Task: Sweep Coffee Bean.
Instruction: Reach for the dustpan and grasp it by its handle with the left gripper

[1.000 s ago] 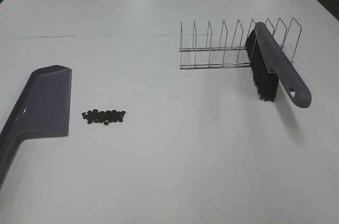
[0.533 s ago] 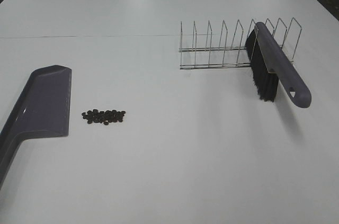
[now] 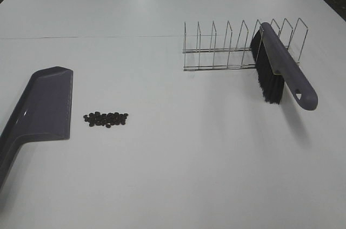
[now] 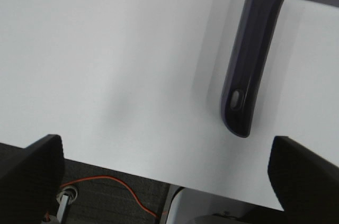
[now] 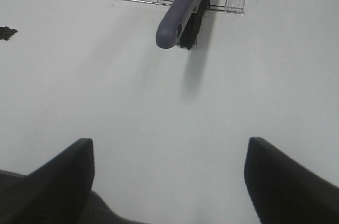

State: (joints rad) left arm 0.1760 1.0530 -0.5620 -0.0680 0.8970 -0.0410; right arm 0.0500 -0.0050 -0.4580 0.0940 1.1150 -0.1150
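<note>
Both grippers hang spread and empty: right gripper [image 5: 169, 181] should grasp the brush [image 3: 281, 69] handle squarely, left gripper [image 4: 167, 181] the dustpan [image 3: 46, 104] beside the coffee bean [image 3: 106, 119].

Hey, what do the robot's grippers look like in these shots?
Only the wrist views show them. The left gripper and right gripper each have two matte black, blocky fingers with slanted tips. No markings or cables show on them; the arms are out of view.
</note>
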